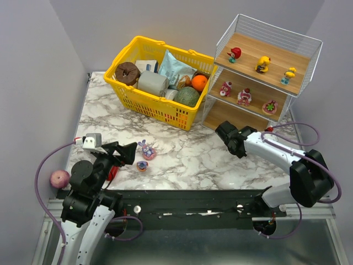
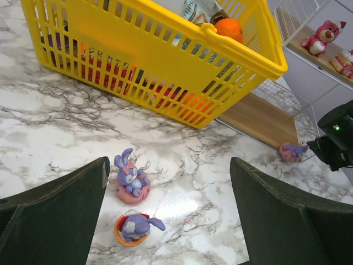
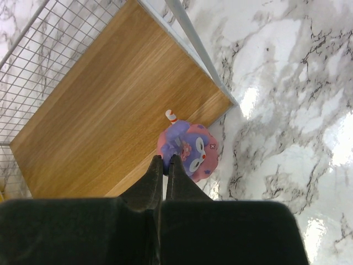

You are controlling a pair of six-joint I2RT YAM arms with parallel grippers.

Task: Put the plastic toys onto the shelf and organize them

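Your right gripper [image 3: 165, 161], fingers closed, appears to be seating a bunny [image 3: 193, 149] at the shelf [image 3: 110, 110] bottom board; next, lower the wide-open left gripper [image 2: 168, 165] onto the upright bunny [image 2: 130, 178].

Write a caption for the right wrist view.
Shut right gripper at a pink-and-purple toy by the corner of the shelf's lowest board.

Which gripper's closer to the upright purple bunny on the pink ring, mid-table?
Left. The left gripper hangs open just short of the bunny. The right gripper is far off, shut, at the front edge of the shelf bottom board.
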